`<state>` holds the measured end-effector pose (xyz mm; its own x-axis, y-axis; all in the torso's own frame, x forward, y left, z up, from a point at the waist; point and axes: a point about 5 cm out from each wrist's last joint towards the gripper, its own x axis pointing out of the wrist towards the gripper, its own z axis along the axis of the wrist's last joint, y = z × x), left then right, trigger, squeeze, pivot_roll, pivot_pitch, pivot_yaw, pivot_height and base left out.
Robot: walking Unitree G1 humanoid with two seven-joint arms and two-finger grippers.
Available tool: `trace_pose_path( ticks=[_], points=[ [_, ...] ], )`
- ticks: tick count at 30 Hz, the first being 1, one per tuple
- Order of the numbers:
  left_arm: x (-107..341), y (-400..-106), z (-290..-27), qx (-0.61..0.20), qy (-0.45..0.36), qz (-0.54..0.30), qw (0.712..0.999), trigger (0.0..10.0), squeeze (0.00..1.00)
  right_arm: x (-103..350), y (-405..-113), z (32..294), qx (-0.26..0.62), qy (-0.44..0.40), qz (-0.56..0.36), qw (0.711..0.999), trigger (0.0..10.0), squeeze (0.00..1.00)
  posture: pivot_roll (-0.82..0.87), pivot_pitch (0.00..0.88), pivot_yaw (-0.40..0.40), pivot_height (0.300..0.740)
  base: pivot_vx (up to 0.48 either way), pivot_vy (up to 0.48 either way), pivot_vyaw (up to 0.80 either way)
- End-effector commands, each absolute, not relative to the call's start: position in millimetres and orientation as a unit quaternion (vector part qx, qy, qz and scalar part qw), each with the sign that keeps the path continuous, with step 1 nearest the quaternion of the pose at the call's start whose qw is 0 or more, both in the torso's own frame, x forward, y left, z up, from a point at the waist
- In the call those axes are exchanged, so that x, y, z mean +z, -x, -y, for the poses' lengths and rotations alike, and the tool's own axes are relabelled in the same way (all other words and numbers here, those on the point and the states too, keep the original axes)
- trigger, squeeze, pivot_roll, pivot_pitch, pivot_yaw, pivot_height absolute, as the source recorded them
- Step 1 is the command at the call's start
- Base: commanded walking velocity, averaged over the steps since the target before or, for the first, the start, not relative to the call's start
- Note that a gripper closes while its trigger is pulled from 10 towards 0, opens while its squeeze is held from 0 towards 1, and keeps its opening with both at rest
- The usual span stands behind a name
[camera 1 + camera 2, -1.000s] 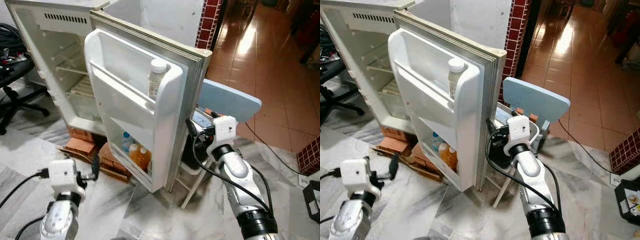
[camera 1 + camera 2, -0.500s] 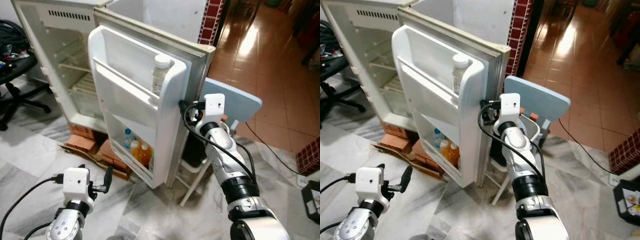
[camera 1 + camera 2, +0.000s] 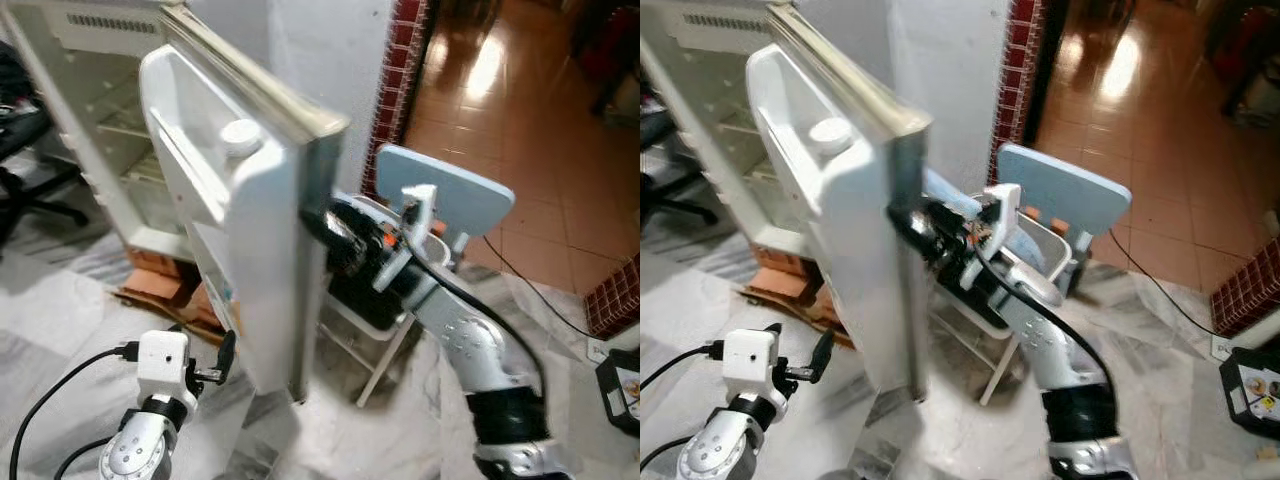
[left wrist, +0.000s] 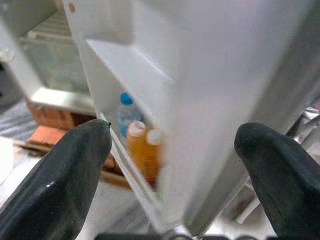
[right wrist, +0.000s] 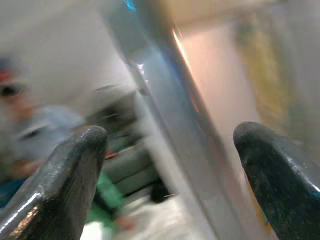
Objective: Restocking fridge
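Step in hand: closing the fridge door (image 3: 265, 250); judged a late step, since the door shelves already carried stock.
Right gripper (image 3: 330, 225): sat against the door's outer face near its free edge, arm reaching across from the right; its wrist view showed the two fingers spread wide with nothing between them, picture heavily blurred.
Left gripper (image 3: 222, 358): hung low in front of the door's bottom corner, fingers parted, holding nothing.
Stock: white-capped bottle (image 3: 240, 137) stood on the upper door shelf; a blue-capped bottle (image 4: 126, 116) and two orange bottles (image 4: 142, 150) stood together in the lower door shelf.
Fridge (image 3: 100, 130): cabinet open behind the door, wire shelves visible.
Surroundings: light blue chair (image 3: 450, 190) just behind the right arm.
Next move, judged: a steady push on the door's outer face, with the left gripper drawn clear of the closing edge.
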<state>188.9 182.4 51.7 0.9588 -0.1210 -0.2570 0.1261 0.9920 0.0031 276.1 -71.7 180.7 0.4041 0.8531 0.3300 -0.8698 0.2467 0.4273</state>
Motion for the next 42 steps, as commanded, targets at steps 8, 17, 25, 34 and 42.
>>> trace_pose_path(
  ticks=[8, 17, 25, 34, 42],
  points=[
    [49, -186, -185, -0.061, -0.014, -0.142, 0.988, 10.0, 0.0, 114, -231, 90, 0.642, -0.137, -0.13, 0.743, 10.0, 0.0, 0.08, 0.0, -0.03, 0.74, 0.0, 0.0, 0.0],
    [60, -191, -193, -0.011, -0.038, -0.116, 0.992, 10.0, 0.0, 123, -274, 88, 0.431, -0.145, -0.083, 0.887, 10.0, 0.0, 0.07, 0.024, -0.036, 0.74, 0.0, 0.0, 0.0],
    [81, -209, -197, 0.011, -0.041, -0.081, 0.996, 10.0, 0.0, 142, -302, 111, 0.224, -0.125, -0.014, 0.966, 10.0, 0.0, 0.06, 0.036, -0.025, 0.74, 0.0, 0.196, 0.0],
    [80, -219, -188, 0.003, -0.034, -0.078, 0.996, 10.0, 0.0, 126, -310, 127, 0.124, -0.108, -0.03, 0.986, 10.0, 0.0, 0.05, 0.03, -0.027, 0.74, 0.0, 0.469, 0.0],
    [77, -218, -184, -0.003, -0.031, -0.084, 0.996, 10.0, 0.0, 120, -310, 124, 0.125, -0.113, -0.035, 0.985, 10.0, 0.0, 0.05, 0.009, -0.024, 0.74, 0.0, 0.478, 0.0]
  ],
)
